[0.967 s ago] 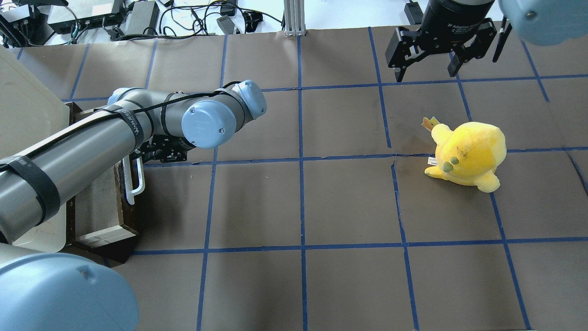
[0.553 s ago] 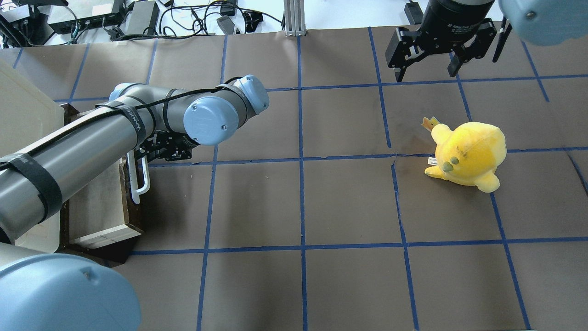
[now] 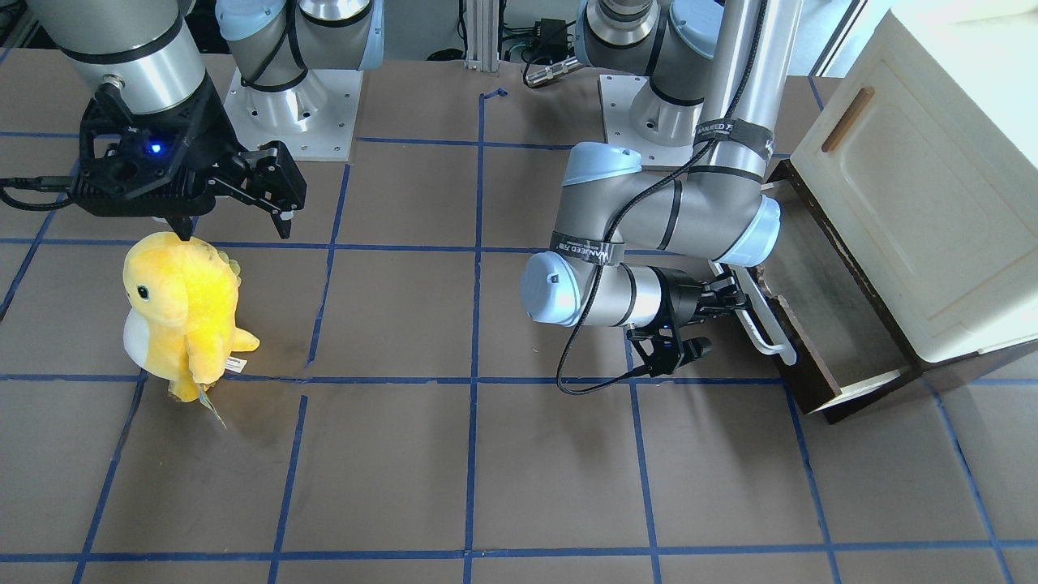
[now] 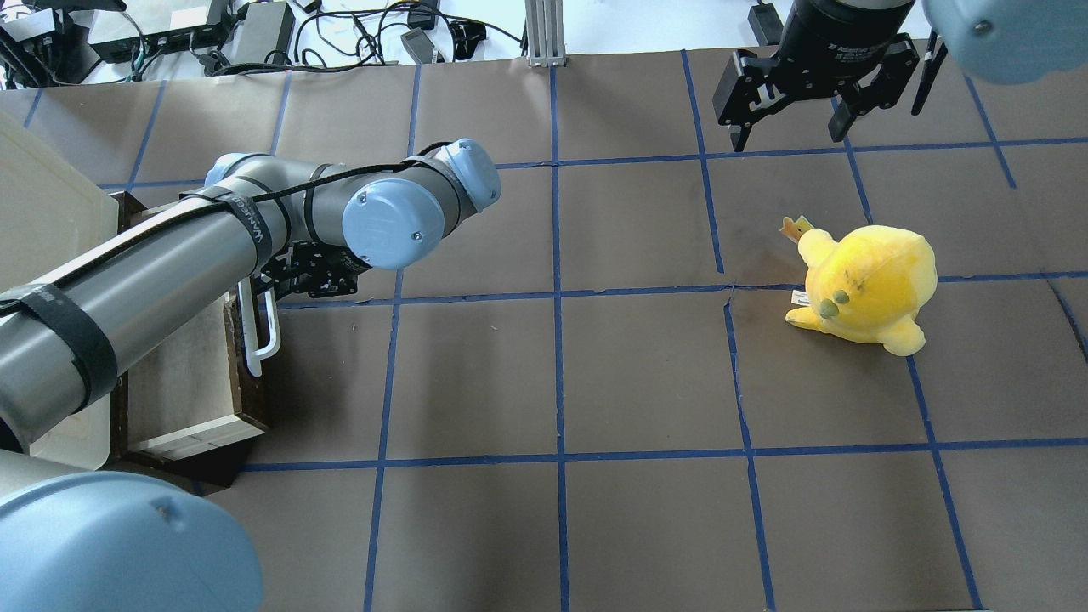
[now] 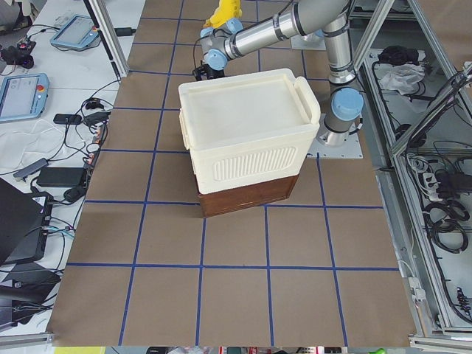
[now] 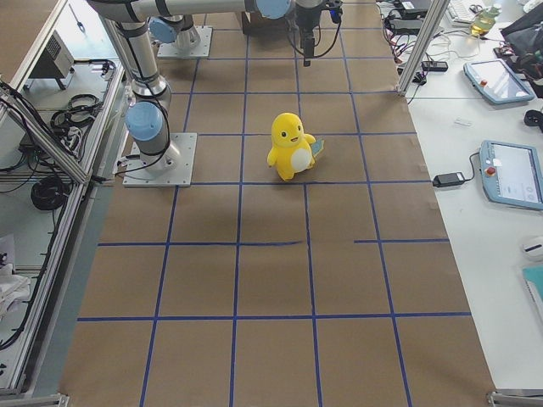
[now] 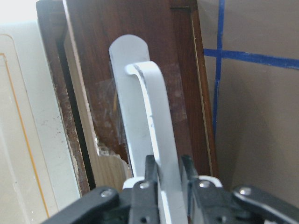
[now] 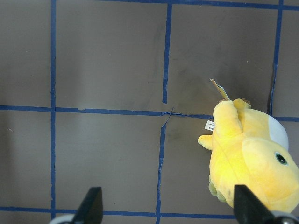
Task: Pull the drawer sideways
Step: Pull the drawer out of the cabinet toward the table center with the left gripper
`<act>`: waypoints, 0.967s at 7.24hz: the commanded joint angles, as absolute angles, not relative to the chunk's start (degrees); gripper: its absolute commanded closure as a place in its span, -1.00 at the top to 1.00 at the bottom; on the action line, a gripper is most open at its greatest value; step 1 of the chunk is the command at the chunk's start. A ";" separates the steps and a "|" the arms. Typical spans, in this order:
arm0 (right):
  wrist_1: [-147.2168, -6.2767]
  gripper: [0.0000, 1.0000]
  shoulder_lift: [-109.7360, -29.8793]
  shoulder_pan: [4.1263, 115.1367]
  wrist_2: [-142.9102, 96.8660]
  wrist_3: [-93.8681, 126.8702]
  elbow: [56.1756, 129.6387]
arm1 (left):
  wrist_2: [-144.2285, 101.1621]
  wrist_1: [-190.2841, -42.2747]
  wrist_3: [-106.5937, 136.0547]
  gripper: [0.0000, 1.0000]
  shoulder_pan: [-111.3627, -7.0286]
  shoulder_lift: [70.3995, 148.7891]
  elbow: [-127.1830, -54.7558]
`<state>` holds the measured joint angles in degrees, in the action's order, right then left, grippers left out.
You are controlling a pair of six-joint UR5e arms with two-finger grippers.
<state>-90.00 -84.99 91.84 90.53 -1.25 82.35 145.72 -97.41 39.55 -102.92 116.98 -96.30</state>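
The drawer point(image 4: 191, 382) with its dark brown front point(image 3: 799, 357) and pale inside stands pulled out from under the cream cabinet point(image 3: 916, 195). Its white bar handle point(image 7: 159, 135) also shows in the overhead view point(image 4: 259, 327) and in the front view point(image 3: 766, 332). My left gripper point(image 7: 163, 175) is shut on the handle near one end; it also shows in the front view point(image 3: 722, 304). My right gripper point(image 4: 790, 110) is open and empty, hanging high above the table at the far right; it also shows in the front view point(image 3: 231, 203).
A yellow plush toy point(image 4: 867, 285) stands on the brown mat at the right, below my right gripper, seen also in the right wrist view point(image 8: 252, 158). The cabinet door with a small brown handle point(image 3: 847, 119) sits above the drawer. Cables and boxes point(image 4: 255, 34) lie beyond the table's far edge.
The drawer has slid further out to the right, my left gripper moving with its handle. The right arm and the plush toy have not moved.
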 commanded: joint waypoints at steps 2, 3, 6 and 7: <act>-90.00 1.00 -84.99 91.85 90.53 -1.23 82.35 | 145.28 -97.12 39.55 -0.45 -103.44 116.98 -96.15; -90.00 1.00 -84.99 91.85 90.53 -1.23 82.35 | 145.28 -97.12 39.55 -0.44 -103.45 116.98 -95.98; -90.00 1.00 -84.99 91.85 90.53 -1.23 82.35 | 145.28 -97.12 39.55 0.45 -103.54 116.89 -95.89; -90.00 1.00 -84.99 91.85 90.53 -1.23 82.35 | 145.28 -97.12 39.12 0.61 -103.54 116.72 -95.80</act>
